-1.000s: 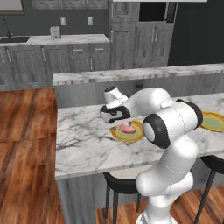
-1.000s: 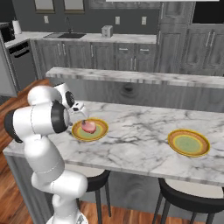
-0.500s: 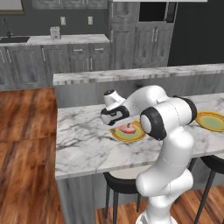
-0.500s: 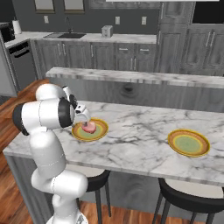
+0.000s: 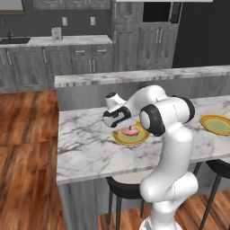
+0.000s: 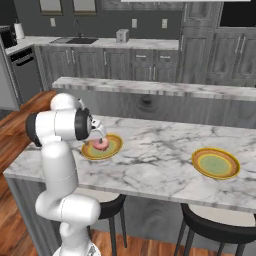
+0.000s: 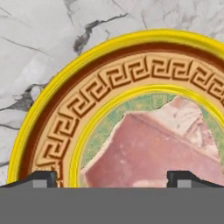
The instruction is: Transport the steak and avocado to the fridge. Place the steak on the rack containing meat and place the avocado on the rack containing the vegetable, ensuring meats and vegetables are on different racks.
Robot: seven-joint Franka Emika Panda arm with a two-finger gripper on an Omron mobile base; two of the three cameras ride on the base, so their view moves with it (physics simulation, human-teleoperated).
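Observation:
The steak (image 7: 148, 153), a flat pink slab with paler patches, lies on a round yellow-rimmed green plate (image 7: 52, 118) on the marble counter. In the base views the steak (image 5: 131, 132) (image 6: 102, 145) sits in the middle of that plate (image 5: 120, 139) (image 6: 116, 146). My gripper (image 7: 111, 179) hangs just above it, pointing down, open, with one fingertip (image 7: 43, 178) over the plate's patterned band and the other over the steak's right part. Nothing is between the fingers. From the base, the gripper (image 5: 128, 126) (image 6: 98, 141) is seen over the plate's far left side. The avocado, the fridge and its racks are out of view.
A second yellow-rimmed plate (image 5: 218, 124) (image 6: 216, 163) lies further right on the counter. A raised marble ledge (image 5: 143, 75) (image 6: 150, 87) runs behind the counter. Black stools (image 5: 126, 188) (image 6: 215, 227) stand under the front edge. Dark cupboards line the back wall.
The arm has folded forward and the hand has come down closer over the steak's plate. The jaws have stayed open.

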